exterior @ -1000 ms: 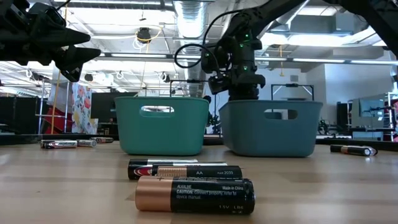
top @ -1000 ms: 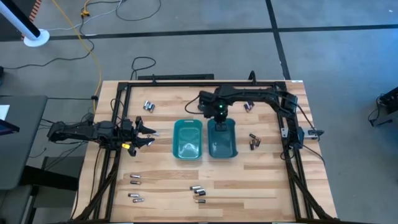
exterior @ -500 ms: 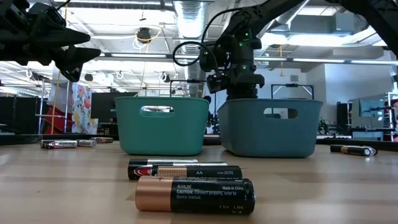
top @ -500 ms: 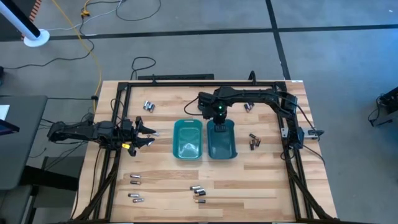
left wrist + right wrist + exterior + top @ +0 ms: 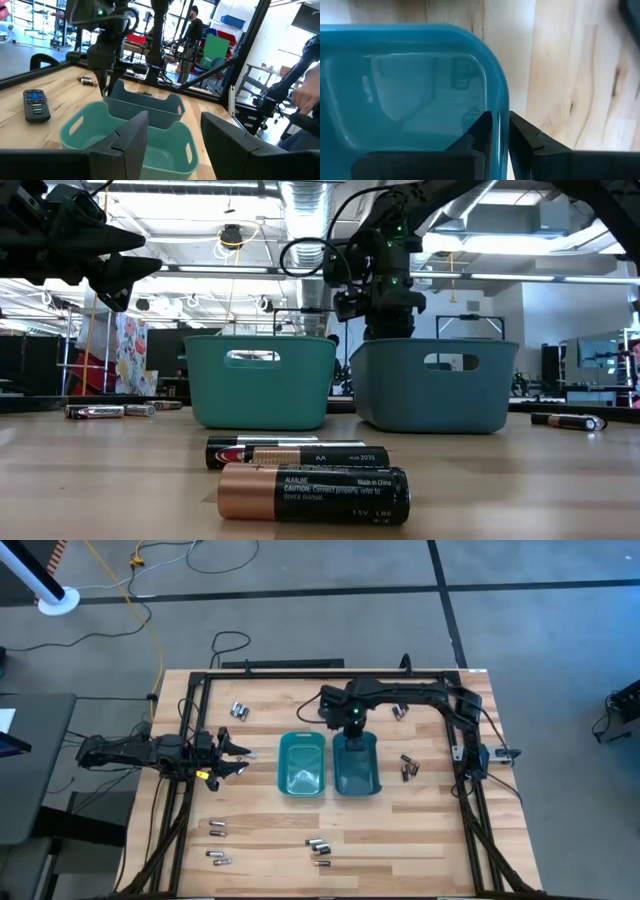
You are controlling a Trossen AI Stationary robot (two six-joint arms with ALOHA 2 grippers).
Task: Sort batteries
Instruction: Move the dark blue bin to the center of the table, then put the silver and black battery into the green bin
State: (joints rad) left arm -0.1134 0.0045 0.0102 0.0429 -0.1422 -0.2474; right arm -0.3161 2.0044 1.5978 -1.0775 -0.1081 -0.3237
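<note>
Two teal trays stand side by side mid-table, a lighter one (image 5: 301, 765) and a darker one (image 5: 357, 766). My right gripper (image 5: 501, 131) points down over the darker tray's far end (image 5: 352, 727), open by a narrow gap in which the tray's rim (image 5: 504, 95) shows. Its fingertips are hidden behind the tray wall in the low view. Batteries lie in small groups on the wood: far left (image 5: 239, 711), near left (image 5: 217, 828), near middle (image 5: 319, 846), right (image 5: 408, 768), far right (image 5: 398, 711). My left gripper (image 5: 172, 135) waits open at the table's left edge, pointing level at the trays.
A black remote (image 5: 36, 105) lies on the wood beyond the lighter tray. A black frame (image 5: 300, 673) runs around the table's far and side edges. Four batteries (image 5: 312, 492) lie close to the low camera. Bare wood shows between the trays and the near edge.
</note>
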